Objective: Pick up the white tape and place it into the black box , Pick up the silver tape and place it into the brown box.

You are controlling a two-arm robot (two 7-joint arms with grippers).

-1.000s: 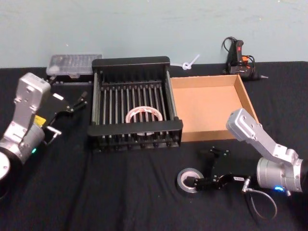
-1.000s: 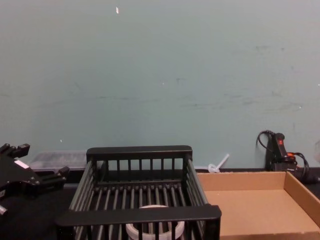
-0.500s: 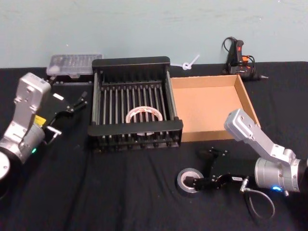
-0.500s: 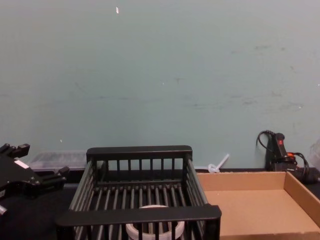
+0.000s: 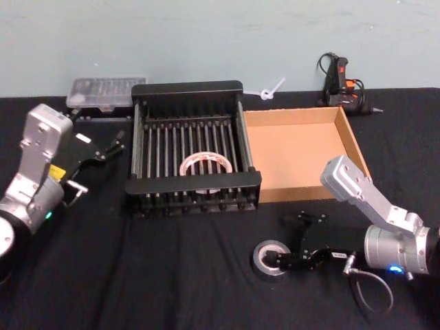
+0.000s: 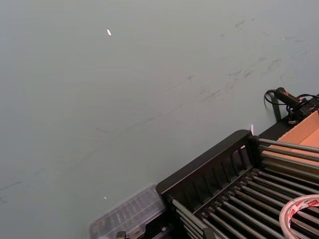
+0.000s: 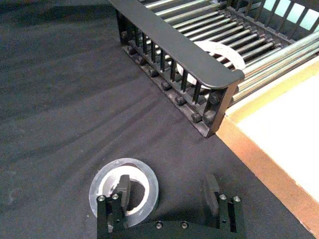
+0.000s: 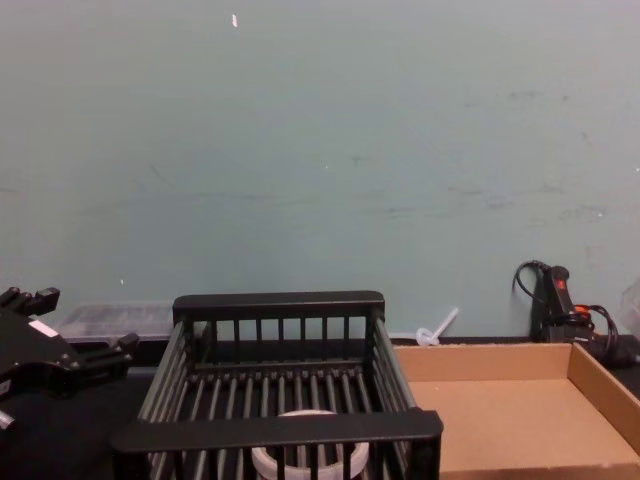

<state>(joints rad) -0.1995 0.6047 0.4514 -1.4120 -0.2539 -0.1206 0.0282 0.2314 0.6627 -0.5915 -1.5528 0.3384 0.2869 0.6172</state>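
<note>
The silver tape lies flat on the black cloth in front of the brown box. My right gripper is low over it and open. One finger sits inside the silver tape's hollow, while the other finger stands outside the roll on the cloth side. The white tape lies flat on the floor of the black box, and shows through the bars as the white tape in the chest view. My left gripper hangs open to the left of the black box, holding nothing.
A clear plastic case sits behind the black box at the back left. A black glue gun and a white plastic tie lie behind the brown box. A cable loop hangs off my right wrist.
My right gripper has shifted only slightly at the silver tape, which stays in place. The left arm and the white tape have not moved.
</note>
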